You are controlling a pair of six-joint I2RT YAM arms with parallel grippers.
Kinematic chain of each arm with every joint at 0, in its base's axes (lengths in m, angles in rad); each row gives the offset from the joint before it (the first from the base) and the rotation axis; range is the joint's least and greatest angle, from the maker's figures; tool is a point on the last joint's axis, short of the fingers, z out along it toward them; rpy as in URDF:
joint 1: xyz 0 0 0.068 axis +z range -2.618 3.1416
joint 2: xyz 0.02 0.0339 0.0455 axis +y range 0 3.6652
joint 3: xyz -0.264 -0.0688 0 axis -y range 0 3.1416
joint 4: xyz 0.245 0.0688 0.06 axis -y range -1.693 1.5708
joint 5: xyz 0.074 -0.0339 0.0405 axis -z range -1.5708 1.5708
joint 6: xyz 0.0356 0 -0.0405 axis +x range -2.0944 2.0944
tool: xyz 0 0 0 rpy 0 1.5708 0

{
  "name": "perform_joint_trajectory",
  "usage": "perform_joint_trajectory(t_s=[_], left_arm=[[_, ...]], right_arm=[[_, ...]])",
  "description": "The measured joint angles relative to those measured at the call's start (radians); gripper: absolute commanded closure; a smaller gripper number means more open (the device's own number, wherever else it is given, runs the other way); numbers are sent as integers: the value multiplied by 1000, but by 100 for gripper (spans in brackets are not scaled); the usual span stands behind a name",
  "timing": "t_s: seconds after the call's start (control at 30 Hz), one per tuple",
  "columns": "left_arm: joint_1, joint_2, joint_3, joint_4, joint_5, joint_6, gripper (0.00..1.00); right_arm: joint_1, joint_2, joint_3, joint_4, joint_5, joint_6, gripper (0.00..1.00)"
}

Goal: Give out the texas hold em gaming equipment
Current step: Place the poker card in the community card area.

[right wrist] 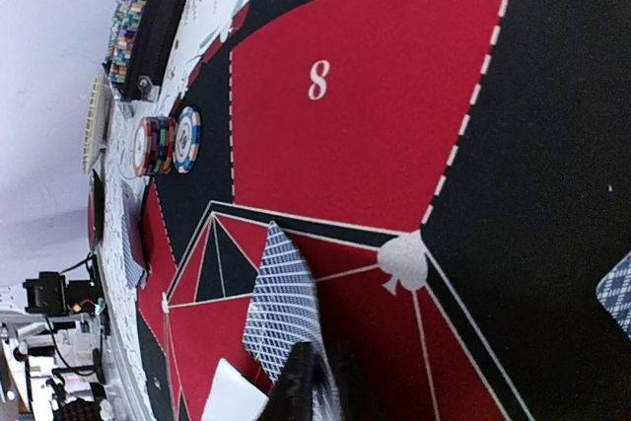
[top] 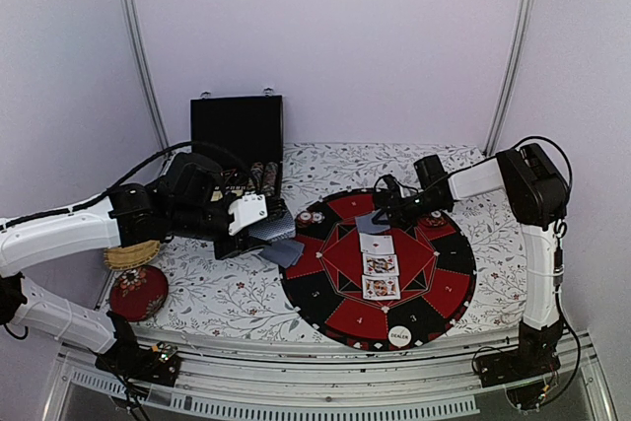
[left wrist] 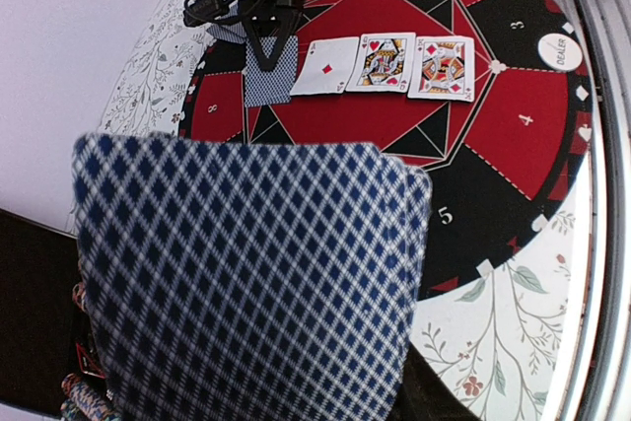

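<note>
On the mat [top: 449, 288], centre right, three cards [top: 379, 265] lay face up in a row. My left gripper [top: 259, 232] held the deck [left wrist: 246, 283] just left of it. My right gripper [left wrist: 267, 56] pinched one face-down card [left wrist: 272, 86] at the row's top, best lowered flat and in line before release.

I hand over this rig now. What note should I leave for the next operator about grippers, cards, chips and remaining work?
Left gripper: part open, holding the fanned card stack, near the mat's left edge.
Right gripper: shut on a face-down card beside the row at the mat's centre.
Done: three face-up cards in a row; DEALER button and a few poker chips at the mat's rim.
Left: probably set this card down, then deal the rest.
</note>
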Motion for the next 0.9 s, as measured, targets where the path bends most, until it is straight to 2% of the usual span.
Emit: perform_joint_trajectory(t_s=[0.07, 0.2, 0.6, 0.7, 0.9], left_arm=[[0, 0, 0, 0, 0, 0, 54], [0, 0, 0, 0, 0, 0, 54], [0, 0, 0, 0, 0, 0, 54], [0, 0, 0, 0, 0, 0, 54], [0, 0, 0, 0, 0, 0, 54]], right_arm=[[0, -4, -1, 0, 2, 5, 72], [3, -25, -1, -13, 23, 18, 61], [1, -77, 62, -212, 222, -50, 52], [1, -79, 101, -268, 276, -69, 54], [1, -51, 294, -351, 371, -104, 72]])
